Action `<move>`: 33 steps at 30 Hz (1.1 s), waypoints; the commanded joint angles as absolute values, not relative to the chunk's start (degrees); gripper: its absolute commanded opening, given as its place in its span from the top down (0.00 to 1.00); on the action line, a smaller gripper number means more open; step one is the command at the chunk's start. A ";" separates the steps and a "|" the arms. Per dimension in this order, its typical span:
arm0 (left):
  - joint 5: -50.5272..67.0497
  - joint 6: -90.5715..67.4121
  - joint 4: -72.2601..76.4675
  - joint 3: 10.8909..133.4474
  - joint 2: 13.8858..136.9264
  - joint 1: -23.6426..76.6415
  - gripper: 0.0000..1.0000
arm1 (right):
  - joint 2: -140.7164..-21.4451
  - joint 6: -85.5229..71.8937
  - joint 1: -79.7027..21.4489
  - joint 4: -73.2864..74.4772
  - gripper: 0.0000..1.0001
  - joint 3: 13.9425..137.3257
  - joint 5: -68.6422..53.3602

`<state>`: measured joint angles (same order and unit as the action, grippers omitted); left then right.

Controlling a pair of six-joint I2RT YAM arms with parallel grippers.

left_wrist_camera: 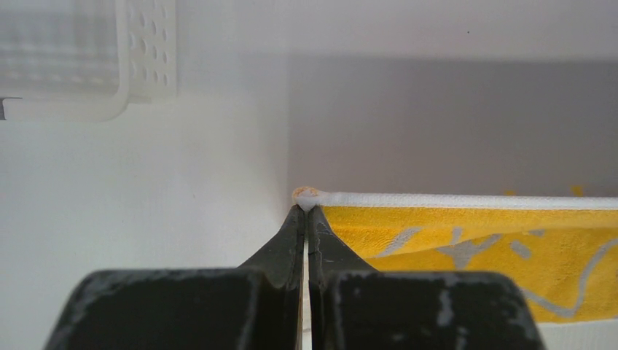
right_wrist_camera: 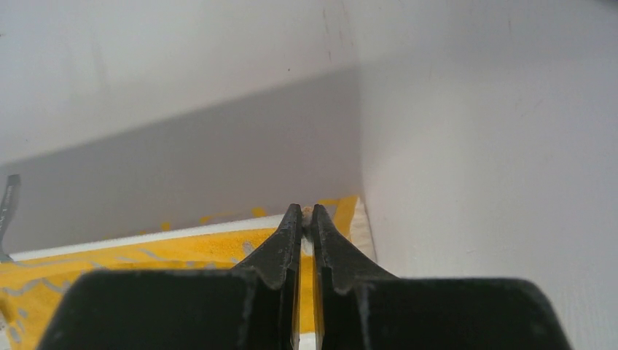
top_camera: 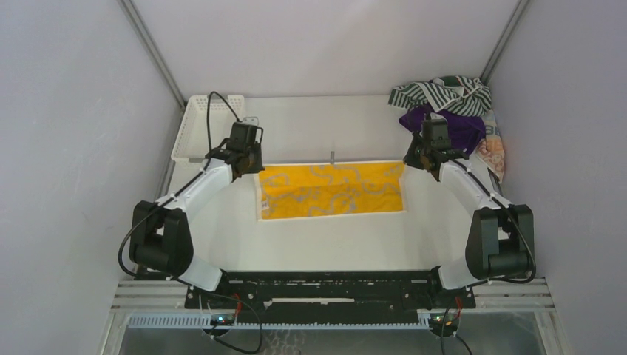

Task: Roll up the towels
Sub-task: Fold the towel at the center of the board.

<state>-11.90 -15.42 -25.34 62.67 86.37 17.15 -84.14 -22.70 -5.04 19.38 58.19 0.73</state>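
Note:
The yellow towel with grey-white squiggles is spread out mid-table, its far edge held up off the table. My left gripper is shut on its far left corner; in the left wrist view the white hem corner pokes out between the tips of the left gripper, and the yellow towel stretches off to the right. My right gripper is shut on the far right corner, seen pinched in the right gripper with the yellow towel beneath. A green-and-white striped towel, a purple towel and an orange-beige patterned towel lie heaped at the back right.
A white lattice basket stands at the back left, also visible as the basket in the left wrist view. A small grey hanging loop sticks out from the towel's far edge. Grey walls close the table on three sides.

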 commanded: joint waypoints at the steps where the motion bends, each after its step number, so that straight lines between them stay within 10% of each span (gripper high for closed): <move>1: -14.15 -14.33 -24.73 60.62 84.42 16.92 1.00 | -83.30 -21.17 -4.57 17.83 1.00 57.02 1.05; 33: -14.50 -25.03 -24.96 47.85 81.33 19.84 1.00 | -79.63 -25.11 -6.12 16.57 1.00 44.02 4.64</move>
